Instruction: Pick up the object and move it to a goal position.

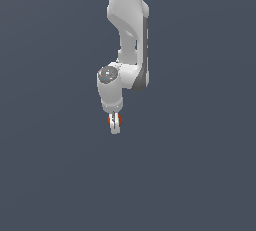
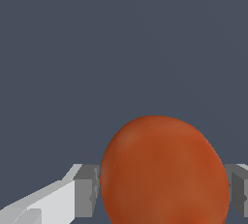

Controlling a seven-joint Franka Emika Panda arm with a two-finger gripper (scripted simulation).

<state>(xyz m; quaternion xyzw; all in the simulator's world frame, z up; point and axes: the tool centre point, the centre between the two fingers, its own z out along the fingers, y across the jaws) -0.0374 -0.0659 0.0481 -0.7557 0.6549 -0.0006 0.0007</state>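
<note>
The object, a small orange-red ball (image 1: 110,121), sits between the fingers of my white gripper (image 1: 115,125), which points down from the arm in the middle of the exterior view. Only the ball's edges show on either side of the near finger. In the wrist view the ball (image 2: 164,169) is large and is pressed between the two grey pads (image 2: 87,189), one on each side. The gripper is shut on the ball. I cannot tell whether the ball touches the surface below.
A plain dark grey-blue surface (image 1: 200,175) fills the rest of the exterior view and also shows behind the ball in the wrist view (image 2: 121,34). The white arm (image 1: 131,35) rises above the gripper.
</note>
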